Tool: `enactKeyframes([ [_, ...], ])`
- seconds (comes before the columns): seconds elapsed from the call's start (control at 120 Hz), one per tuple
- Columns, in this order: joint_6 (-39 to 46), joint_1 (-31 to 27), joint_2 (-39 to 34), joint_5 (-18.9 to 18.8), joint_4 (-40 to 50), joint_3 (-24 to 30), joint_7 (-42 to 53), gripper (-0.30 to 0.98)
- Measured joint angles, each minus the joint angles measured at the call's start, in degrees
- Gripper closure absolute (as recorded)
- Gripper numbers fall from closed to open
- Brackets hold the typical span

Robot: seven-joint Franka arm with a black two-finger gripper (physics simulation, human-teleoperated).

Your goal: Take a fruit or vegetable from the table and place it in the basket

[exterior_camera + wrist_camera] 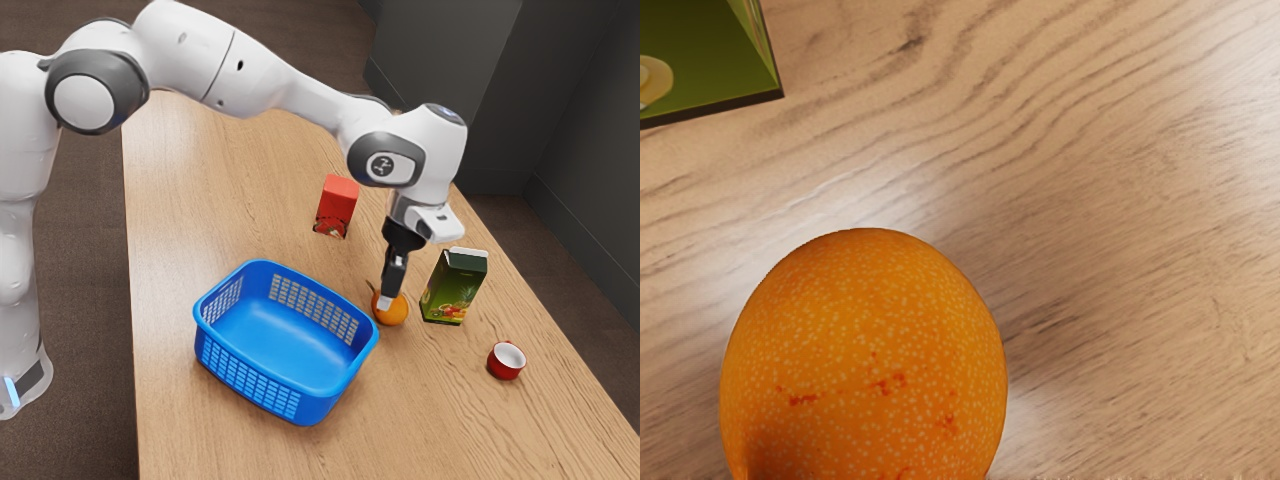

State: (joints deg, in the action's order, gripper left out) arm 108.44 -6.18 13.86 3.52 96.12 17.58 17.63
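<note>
Orange fruit [395, 312] at the gripper [385, 303] — open or closed, I can't tell!
Green carton [453, 288] at its two o'clock — an off-centre squeeze could roll it there.

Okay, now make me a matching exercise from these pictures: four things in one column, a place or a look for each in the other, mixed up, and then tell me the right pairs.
Things:
1. Basket
2. Round orange fruit
3. Cup
4. Green carton

Places and looks:
A. Red outside, pale inside
B. Has fruit pictured on its side
C. Right at the gripper
D. Blue, with openings in its walls

Right pairs: 1-D, 2-C, 3-A, 4-B
</note>
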Motion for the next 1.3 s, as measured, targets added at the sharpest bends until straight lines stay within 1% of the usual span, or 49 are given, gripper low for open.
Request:
enactKeyframes([
  [0.267, 1.13, -0.13, 0.16, -0.13, 1.02, -0.20, 1.21, 0.00],
  [0.65, 4.56, -0.25, 2.91, -0.45, 0.89, -0.38, 2.10, 0.02],
  [0.983, 6.08, -0.59, 4.72, -0.57, 0.54, -0.43, 1.70, 0.34],
  [1.217, 5.43, -0.60, 4.17, -0.81, -0.14, -0.51, 0.46, 0.37],
  [1.3, 3.77, -0.58, 2.06, -0.87, -0.60, -0.40, -0.09, 0.38],
])
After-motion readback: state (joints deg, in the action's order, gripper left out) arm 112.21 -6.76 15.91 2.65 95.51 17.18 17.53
